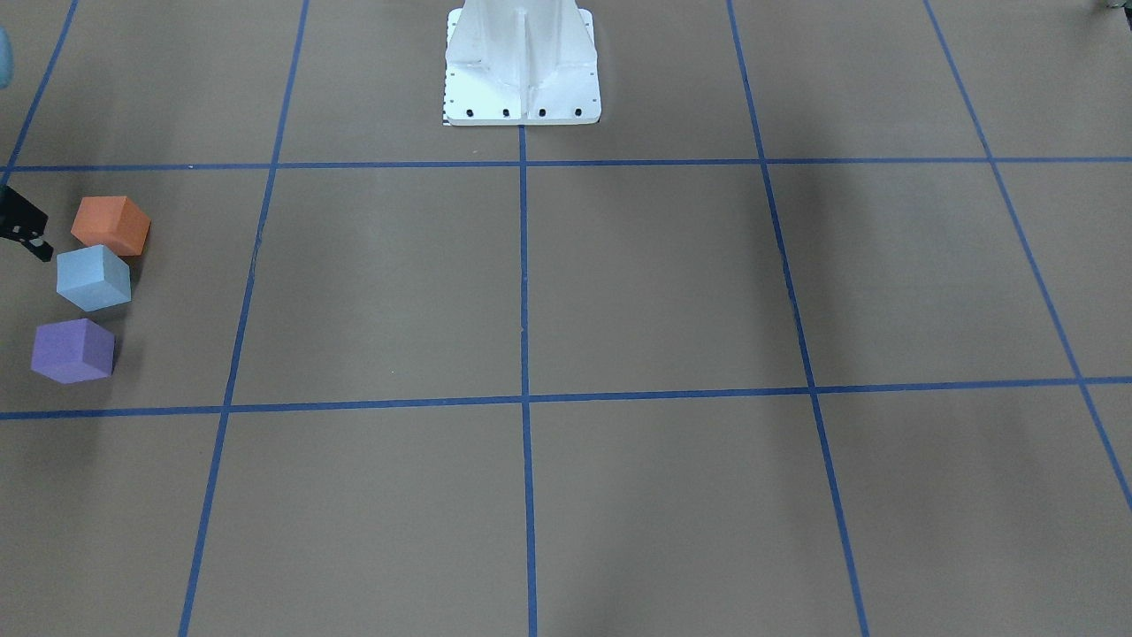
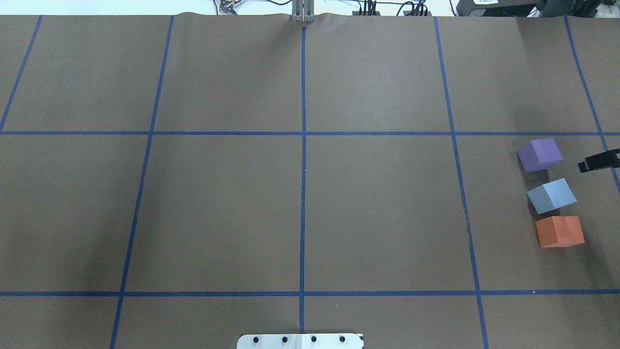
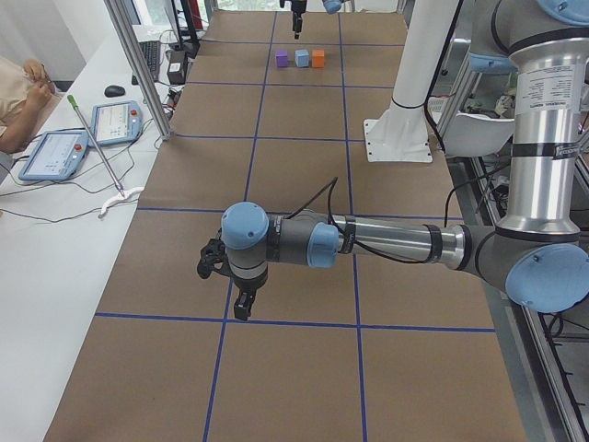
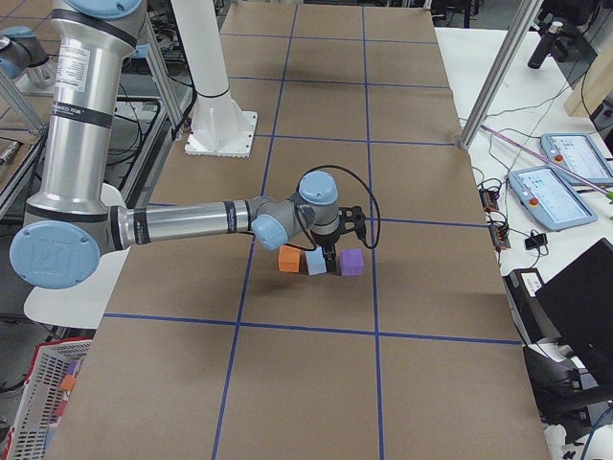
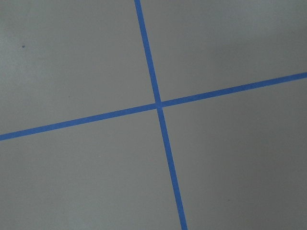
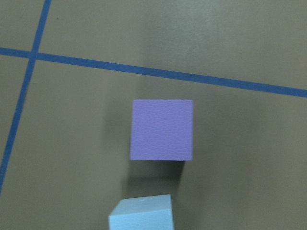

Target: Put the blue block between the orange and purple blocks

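The orange block (image 1: 110, 225), the light blue block (image 1: 93, 277) and the purple block (image 1: 72, 350) stand in a short row on the brown table, the blue one in the middle and apart from both. The overhead view shows the same row: purple (image 2: 540, 154), blue (image 2: 552, 195), orange (image 2: 560, 231). My right gripper (image 2: 584, 166) shows only as a black tip at the view's edge, beside the purple block and holding nothing; I cannot tell if it is open. The right wrist view looks down on the purple block (image 6: 162, 129) and the blue block's (image 6: 141, 214) top. My left gripper (image 3: 241, 308) hangs over bare table far from the blocks; its state cannot be told.
The white robot pedestal (image 1: 522, 66) stands at mid-table on the robot's side. Blue tape lines (image 2: 302, 169) divide the table into squares. Tablets (image 3: 55, 152) and cables lie on the white side bench, where a person sits.
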`<state>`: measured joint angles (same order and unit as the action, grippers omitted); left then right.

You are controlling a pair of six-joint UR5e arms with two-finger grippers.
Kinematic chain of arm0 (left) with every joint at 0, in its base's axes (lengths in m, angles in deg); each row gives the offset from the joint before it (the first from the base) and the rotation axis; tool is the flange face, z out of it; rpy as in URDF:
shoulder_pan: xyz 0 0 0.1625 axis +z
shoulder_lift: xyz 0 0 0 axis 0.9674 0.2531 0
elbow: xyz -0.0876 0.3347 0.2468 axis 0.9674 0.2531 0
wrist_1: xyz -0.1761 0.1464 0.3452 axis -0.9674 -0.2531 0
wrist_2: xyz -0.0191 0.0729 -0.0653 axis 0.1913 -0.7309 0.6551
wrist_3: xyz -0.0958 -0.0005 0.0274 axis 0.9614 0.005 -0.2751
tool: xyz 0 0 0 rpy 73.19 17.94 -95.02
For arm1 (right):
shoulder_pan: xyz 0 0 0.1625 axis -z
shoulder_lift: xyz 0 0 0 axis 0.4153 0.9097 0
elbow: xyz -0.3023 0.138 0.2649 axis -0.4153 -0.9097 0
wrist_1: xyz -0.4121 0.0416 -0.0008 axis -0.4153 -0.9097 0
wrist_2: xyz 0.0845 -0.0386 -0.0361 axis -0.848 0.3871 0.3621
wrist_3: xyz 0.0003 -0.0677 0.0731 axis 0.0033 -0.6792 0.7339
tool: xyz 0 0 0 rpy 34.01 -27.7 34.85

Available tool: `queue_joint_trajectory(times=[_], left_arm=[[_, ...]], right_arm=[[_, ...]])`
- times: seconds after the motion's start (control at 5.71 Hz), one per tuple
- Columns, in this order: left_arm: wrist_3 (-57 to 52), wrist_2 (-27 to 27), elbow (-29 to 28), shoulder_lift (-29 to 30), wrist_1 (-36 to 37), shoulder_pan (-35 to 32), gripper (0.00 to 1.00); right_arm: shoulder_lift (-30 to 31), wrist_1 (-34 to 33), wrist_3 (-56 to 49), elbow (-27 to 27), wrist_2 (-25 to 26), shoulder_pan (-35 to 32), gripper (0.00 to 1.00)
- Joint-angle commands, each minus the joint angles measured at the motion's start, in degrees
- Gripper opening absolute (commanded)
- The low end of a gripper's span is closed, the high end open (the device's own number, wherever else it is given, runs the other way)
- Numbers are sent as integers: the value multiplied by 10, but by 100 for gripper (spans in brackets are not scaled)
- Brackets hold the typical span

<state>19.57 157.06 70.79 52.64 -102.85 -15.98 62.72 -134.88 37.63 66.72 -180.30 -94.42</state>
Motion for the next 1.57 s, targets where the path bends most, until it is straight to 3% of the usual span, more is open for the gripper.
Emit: queue_joint_trajectory(times=[0.0,0.17,1.4], left_arm=[[1,-1,-1,-3,0,0,100],[1,-2,-1,-4,1,0,100],[4,-2,-10,-7,1,-2,100]], right_arm=[[-3,-163,-207,4,-8,-114,100],[-6,-212,-257,4,-8,-144,100],[-6,-205,-258,-13,-5,-148,100]])
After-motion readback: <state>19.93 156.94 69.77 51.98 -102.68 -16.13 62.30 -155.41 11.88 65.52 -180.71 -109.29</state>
